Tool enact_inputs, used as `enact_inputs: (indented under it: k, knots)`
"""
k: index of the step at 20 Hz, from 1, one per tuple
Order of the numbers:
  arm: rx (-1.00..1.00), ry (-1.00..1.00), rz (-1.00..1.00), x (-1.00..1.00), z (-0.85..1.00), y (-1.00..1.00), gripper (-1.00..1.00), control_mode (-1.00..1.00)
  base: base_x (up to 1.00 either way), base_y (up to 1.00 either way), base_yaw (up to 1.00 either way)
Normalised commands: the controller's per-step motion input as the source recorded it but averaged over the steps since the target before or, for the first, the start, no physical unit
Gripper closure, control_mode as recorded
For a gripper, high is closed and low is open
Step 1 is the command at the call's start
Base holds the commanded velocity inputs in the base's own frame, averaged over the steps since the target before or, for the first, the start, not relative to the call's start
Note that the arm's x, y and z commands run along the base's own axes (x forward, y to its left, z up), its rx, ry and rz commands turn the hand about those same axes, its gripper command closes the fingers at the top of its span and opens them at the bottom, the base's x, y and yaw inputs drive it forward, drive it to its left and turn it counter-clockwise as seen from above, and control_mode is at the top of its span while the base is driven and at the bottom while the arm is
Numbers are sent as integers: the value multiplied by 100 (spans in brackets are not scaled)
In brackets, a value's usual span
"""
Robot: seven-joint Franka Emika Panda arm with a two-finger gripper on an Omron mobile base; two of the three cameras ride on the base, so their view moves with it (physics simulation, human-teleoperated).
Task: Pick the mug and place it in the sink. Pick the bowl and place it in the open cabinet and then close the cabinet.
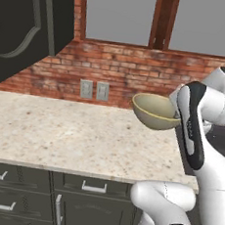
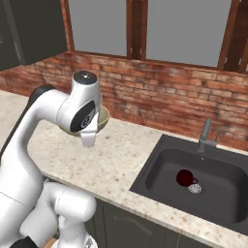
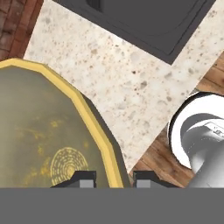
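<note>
- Gripper (image 3: 113, 178) is pinching the bowl (image 1: 156, 110) by its yellowish rim, one finger inside, one outside, and the bowl's lifted clear of the counter (image 1: 77, 135).
- Mug (image 2: 185, 178) already sits in the sink (image 2: 160, 167).
- Next up I'd guess: carry it up-left to the cabinet (image 1: 30, 24), keeping it level since a rim pinch can slip, and clear the open door.

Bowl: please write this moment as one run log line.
bowl: held above counter | hand: shut on rim | mug: in sink
</note>
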Motion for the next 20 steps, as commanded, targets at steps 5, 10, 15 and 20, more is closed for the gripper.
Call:
enact_inputs:
  k: [5, 10, 15, 20]
  knots:
    - [0, 0, -24, -34, 27, 1, 100, -100, 0, 0, 0]
    - [0, 2, -22, -38, 25, 0, 100, -100, 0, 0, 0]
    - [0, 7, -13, -30, 13, 0, 100, -100, 0, 0, 0]
    - [0, 1, -1, -14, 2, 0, 100, 100, -79, -12, -6]
